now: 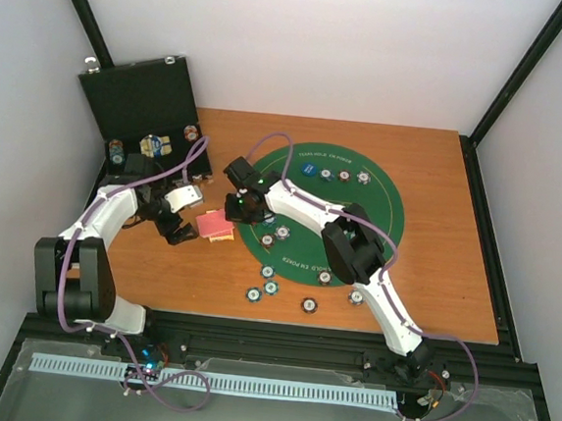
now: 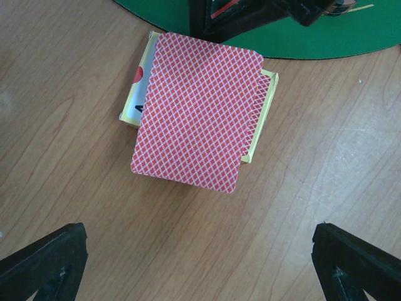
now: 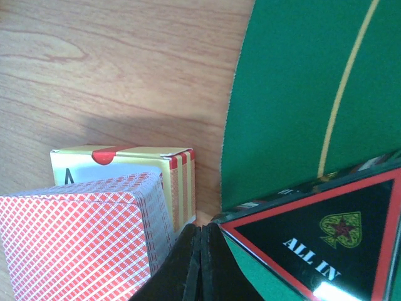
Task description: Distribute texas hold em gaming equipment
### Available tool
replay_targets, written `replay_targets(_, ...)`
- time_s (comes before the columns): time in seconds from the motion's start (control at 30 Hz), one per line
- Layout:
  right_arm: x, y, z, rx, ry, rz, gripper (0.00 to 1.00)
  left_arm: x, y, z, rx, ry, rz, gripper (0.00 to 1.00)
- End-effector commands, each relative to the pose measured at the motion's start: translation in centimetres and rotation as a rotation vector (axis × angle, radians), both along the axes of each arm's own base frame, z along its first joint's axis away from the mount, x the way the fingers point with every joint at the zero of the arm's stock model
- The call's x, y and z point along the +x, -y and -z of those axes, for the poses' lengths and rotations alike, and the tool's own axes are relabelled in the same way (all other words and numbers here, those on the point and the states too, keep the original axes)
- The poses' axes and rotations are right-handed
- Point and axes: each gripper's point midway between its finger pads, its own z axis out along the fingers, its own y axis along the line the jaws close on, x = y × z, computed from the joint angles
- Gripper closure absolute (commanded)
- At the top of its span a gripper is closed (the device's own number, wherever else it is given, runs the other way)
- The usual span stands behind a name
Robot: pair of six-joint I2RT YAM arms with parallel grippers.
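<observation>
Deck of red-backed playing cards (image 2: 197, 110) on a yellow card box (image 2: 135, 94), toward the worktop's left edge, just off the green mat (image 3: 282, 94). It lies ahead of the left gripper (image 2: 199, 237), whose fingers are spread wide. The right gripper (image 3: 200, 254), fingers pressed together, touches the triangle marker (image 3: 326, 244).

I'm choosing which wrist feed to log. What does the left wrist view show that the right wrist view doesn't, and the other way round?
Left wrist only: the whole top face of the red-backed cards, and the left gripper open above the wooden table. Right wrist only: the black red-edged triangle marker reading ALL IN, and the right gripper shut. Both: the cards stacked on a yellow box beside the green mat.
</observation>
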Motion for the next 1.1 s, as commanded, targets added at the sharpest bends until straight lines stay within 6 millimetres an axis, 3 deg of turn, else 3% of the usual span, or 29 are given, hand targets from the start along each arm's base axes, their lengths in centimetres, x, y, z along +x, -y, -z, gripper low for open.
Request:
replay_targets(0.0,-0.9,-0.1,1.6,-0.043,-0.027,-0.006,0.97,-0.3,0.4,-0.2,-0.011,0.03,0.044,0.0)
replay_targets(0.47,-1.4,-1.2,0.5,-0.012,-0.022,-0.035,0.97,-0.1,0.2,0.6,0.015,0.02,0.096,0.0)
replay_targets(0.7,-0.9,1.4,-1.0,-0.029,-0.006,-0.009,0.93,0.9,1.3,0.1,-0.025,0.029,0.159,0.0)
replay_targets(0.8,-0.3,3.2,-3.0,0.015,0.009,0.021,0.79,1.4,1.9,0.7,0.011,0.015,0.198,0.0)
replay_targets(0.9,-0.1,4.5,-5.2,0.05,0.033,0.03,0.42,2.2,2.5,1.3,0.037,-0.006,0.229,0.0)
replay_targets(1.0,-0.4,5.2,-6.8,0.07,0.053,0.024,0.29,3.0,2.7,1.4,0.059,-0.018,0.245,0.0)
replay_targets(1.07,-0.8,5.5,-7.3,0.086,0.052,0.016,0.27,3.3,2.7,1.4,0.07,-0.02,0.252,0.0)
